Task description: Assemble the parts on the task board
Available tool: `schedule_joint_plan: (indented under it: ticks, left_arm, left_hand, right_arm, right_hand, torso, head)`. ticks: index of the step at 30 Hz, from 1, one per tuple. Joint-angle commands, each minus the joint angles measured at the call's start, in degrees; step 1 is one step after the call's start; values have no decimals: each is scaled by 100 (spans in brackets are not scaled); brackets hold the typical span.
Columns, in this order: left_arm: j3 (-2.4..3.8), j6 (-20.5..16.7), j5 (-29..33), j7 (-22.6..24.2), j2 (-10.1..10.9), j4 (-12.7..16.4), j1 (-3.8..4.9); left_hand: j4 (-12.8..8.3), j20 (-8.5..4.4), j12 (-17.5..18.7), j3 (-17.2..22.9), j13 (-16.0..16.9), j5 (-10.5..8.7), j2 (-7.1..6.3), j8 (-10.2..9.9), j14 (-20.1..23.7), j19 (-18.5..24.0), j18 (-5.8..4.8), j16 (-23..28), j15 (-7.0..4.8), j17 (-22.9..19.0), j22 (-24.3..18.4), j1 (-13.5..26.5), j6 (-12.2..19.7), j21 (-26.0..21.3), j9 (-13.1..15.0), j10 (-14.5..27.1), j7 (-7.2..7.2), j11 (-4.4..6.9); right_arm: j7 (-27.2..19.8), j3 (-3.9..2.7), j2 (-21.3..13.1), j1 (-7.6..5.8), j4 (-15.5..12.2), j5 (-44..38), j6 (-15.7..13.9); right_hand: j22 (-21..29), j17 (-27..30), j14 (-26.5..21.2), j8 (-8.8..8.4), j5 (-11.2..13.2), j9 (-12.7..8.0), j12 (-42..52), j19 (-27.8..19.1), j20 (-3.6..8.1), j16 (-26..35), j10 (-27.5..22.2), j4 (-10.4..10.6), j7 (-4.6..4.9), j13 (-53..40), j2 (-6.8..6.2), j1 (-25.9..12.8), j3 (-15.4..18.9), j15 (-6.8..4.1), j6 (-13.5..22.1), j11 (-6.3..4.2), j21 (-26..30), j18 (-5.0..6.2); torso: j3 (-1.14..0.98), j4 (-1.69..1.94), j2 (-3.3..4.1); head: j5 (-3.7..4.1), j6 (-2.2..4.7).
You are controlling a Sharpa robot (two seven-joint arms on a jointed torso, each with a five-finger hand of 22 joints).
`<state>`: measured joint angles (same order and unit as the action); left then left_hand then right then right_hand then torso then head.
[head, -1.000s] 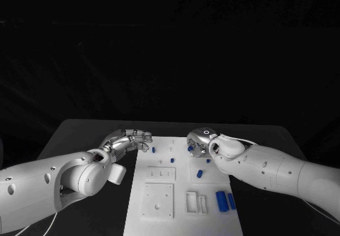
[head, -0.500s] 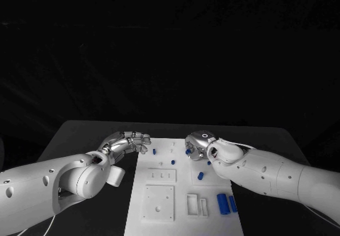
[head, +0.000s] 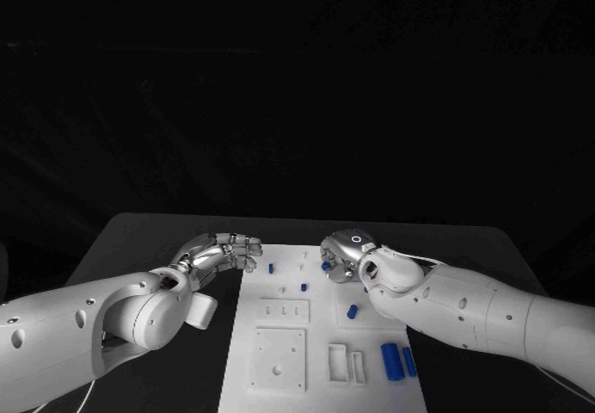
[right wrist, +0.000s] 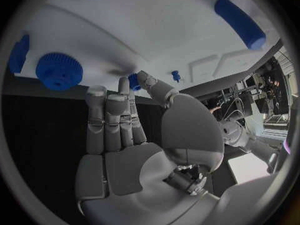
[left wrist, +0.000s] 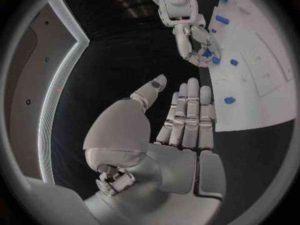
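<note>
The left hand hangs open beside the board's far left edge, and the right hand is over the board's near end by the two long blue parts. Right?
Not quite. The head view shows the right hand over the task board's far end; the two long blue parts lie at the near end. The left hand is as you say.

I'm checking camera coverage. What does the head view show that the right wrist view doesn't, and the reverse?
Head view alone: the whole task board, the left hand at its edge, two long blue parts near its front. Right wrist view alone: the right hand's flat palm side and a ridged round blue part close up. Both: the white board, blue parts, the right hand.
</note>
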<state>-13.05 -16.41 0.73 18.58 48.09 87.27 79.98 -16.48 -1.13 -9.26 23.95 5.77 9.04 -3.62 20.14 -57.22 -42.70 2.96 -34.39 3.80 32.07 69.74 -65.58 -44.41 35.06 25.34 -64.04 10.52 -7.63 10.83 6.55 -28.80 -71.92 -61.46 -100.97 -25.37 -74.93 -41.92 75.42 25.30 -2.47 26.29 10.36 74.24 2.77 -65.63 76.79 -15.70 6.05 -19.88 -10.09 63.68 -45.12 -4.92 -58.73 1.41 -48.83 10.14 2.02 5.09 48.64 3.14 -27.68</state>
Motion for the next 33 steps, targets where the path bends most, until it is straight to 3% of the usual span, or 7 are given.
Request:
schedule_joint_plan:
  ticks: [1,21,27,33]
  left_arm:
    - [6,10,2,39,-9,3,8]
    - [6,21,-6,42,-96,-10,7]
    - [6,20,-10,39,-110,-5,7]
    - [7,23,-12,40,-122,14,8]
  left_hand:
    - [-9,-42,29,35,-8,-27,-11,-19,32,7,82,-24,-11,-8,-10,27,-29,38,7,-10,8,-23]
    - [-8,-50,42,51,-11,-26,-17,-28,34,11,72,-25,-11,-8,-11,18,-21,44,10,-2,11,-25]
    - [-8,-51,44,53,-12,-27,-18,-30,34,12,70,-26,-11,-8,-11,18,-19,46,10,-1,12,-25]
    - [-8,-52,46,56,-12,-28,-20,-32,34,13,67,-26,-11,-8,-12,18,-17,47,11,0,13,-26]
  right_arm:
    - [326,-3,51,-15,-9,-491,-449]
    - [500,-4,550,-42,419,-1011,-671]
    - [462,-4,672,-46,572,-1013,-668]
    - [443,-4,757,-48,674,-1012,-666]
  right_hand:
    - [-125,10,-10,-17,-34,281,21,-23,28,-39,1,-10,-96,-36,24,8,-51,-52,-160,-47,-47,486]
    - [-118,32,-12,-50,-33,336,6,-18,47,-82,-9,51,-113,-205,-77,37,-138,-60,-213,-55,-113,486]
    - [-117,35,-13,-55,-34,341,2,-19,48,-85,-12,57,-114,-221,-85,40,-144,-61,-216,-55,-118,486]
    - [-115,39,-15,-61,-33,346,-2,-21,48,-88,-15,66,-114,-238,-94,41,-151,-60,-219,-55,-122,486]
  torso:
    - [0,5,12]
    - [16,29,33]
    - [27,44,48]
    - [51,81,72]
  head:
    - [4,31]
    - [-21,111]
    - [-20,133]
    - [0,148]
